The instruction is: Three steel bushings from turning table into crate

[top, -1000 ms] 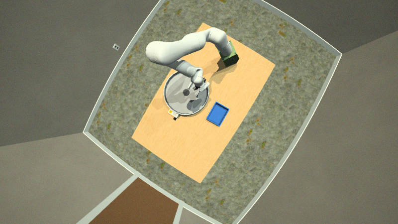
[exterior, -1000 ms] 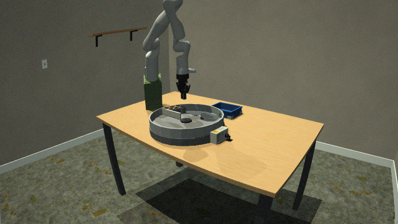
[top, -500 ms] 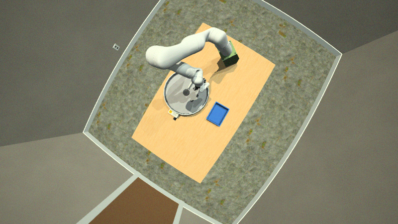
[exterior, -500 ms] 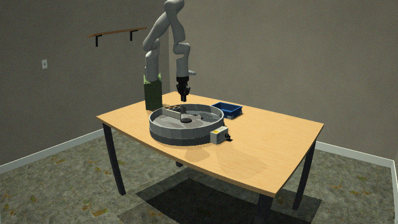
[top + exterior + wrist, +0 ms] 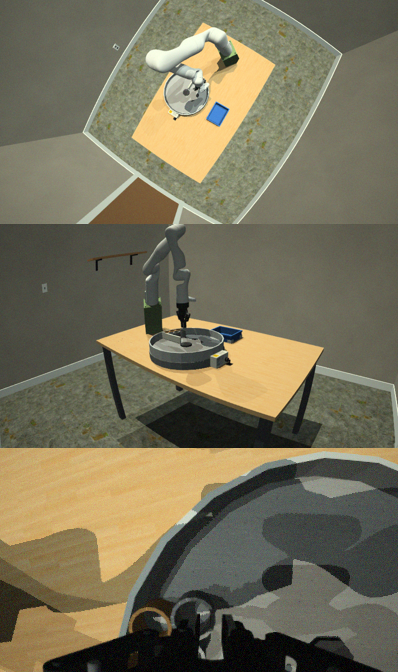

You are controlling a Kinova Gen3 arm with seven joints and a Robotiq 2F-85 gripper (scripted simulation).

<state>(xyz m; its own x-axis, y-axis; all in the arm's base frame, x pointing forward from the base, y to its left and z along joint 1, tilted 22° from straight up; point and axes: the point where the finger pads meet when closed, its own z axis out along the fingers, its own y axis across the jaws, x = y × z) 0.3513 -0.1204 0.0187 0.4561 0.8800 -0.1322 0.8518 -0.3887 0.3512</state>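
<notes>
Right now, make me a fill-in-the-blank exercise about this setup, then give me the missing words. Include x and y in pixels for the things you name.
The crate (image 5: 218,114) (image 5: 236,336) beside the turning table (image 5: 175,101) (image 5: 180,358) (image 5: 220,563) is ____ in colour.
The arm's pedestal (image 5: 231,61) (image 5: 152,320) is ____ in colour.
The control box (image 5: 174,113) (image 5: 219,360) at the turning table's side bears a small ____ label.
In the wrist view, the bushing (image 5: 150,609) with the orange rim sits next to one with a ____ rim.

Missing words: blue; green; yellow; grey.
</notes>
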